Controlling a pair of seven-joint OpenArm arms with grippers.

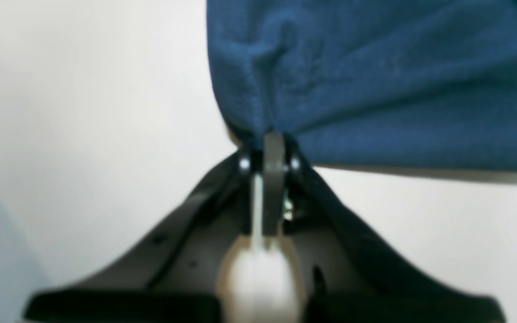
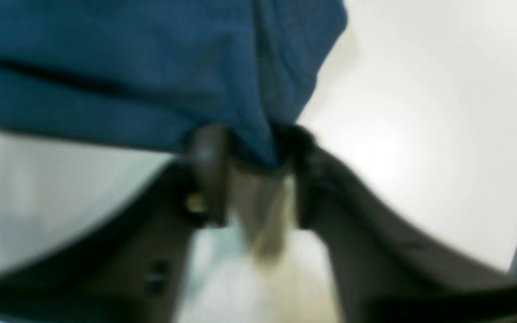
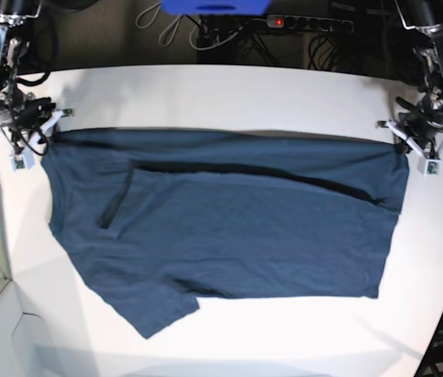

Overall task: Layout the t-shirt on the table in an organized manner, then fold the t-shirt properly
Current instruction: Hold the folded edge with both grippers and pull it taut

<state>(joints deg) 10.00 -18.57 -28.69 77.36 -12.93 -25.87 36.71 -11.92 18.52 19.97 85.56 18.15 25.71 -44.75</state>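
The dark navy t-shirt lies spread across the white table, one sleeve pointing to the near left. Its far edge runs straight between both grippers. On the right of the base view, my left gripper pinches the far right corner. The left wrist view shows this left gripper shut tight on a bunched tip of the t-shirt. On the left, my right gripper is at the far left corner. The blurred right wrist view shows the right gripper with a fold of the t-shirt filling the space between its fingers.
Behind the table's far edge lie cables, a power strip with a red light and a blue object. The table's edge curves away at the near right and near left. White tabletop shows beside each held corner.
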